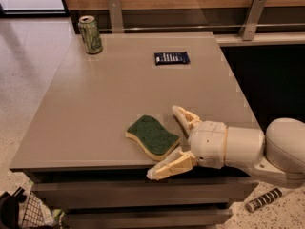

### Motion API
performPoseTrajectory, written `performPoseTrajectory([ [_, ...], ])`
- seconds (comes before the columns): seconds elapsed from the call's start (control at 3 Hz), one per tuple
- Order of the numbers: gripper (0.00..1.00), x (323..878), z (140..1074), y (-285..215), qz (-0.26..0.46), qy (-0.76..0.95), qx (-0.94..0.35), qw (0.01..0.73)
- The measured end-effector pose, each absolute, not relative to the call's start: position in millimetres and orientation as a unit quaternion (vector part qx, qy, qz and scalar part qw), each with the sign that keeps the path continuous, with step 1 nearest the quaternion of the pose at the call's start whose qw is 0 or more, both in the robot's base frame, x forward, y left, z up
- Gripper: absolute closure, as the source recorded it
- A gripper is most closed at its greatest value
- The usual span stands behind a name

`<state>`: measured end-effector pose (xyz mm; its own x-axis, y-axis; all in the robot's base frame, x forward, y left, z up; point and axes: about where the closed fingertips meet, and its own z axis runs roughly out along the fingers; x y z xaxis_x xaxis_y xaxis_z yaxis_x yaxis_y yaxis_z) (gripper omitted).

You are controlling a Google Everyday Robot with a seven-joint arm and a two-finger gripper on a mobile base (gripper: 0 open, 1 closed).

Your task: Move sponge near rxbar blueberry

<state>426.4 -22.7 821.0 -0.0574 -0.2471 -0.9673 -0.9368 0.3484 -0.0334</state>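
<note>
table [95, 109]: grey top; the sponge lies near its front edge.
gripper [163, 142]: placed at the sponge's right end, jaws spread wide, nothing held; one finger is seen behind that end and one in front of it, at the table edge. Contact with the sponge cannot be told.
sponge [151, 136]: flat, green side up, right end set between the two fingers.
can [90, 35]: upright, well apart from the sponge, far back and to the left.
rxbar blueberry [171, 57]: flat, well apart from the sponge, straight back and slightly right.
step: grasp judged not yet made.
how: jaws should be closed squarely across the foam, so slip is avoided; the sponge should be lifted before being carried back.
</note>
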Motion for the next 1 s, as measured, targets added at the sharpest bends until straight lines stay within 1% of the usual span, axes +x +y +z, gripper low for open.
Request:
performPoseTrajectory([
  [0.33, 0.18, 425.8, 815.7, -19.9, 0.340, 0.642, -0.459, 0.511],
  [0.67, 0.49, 425.1, 815.5, -17.3, 0.341, 0.641, -0.461, 0.511],
  [1.0, 0.72, 424.7, 816.0, -15.8, 0.341, 0.640, -0.462, 0.510],
])
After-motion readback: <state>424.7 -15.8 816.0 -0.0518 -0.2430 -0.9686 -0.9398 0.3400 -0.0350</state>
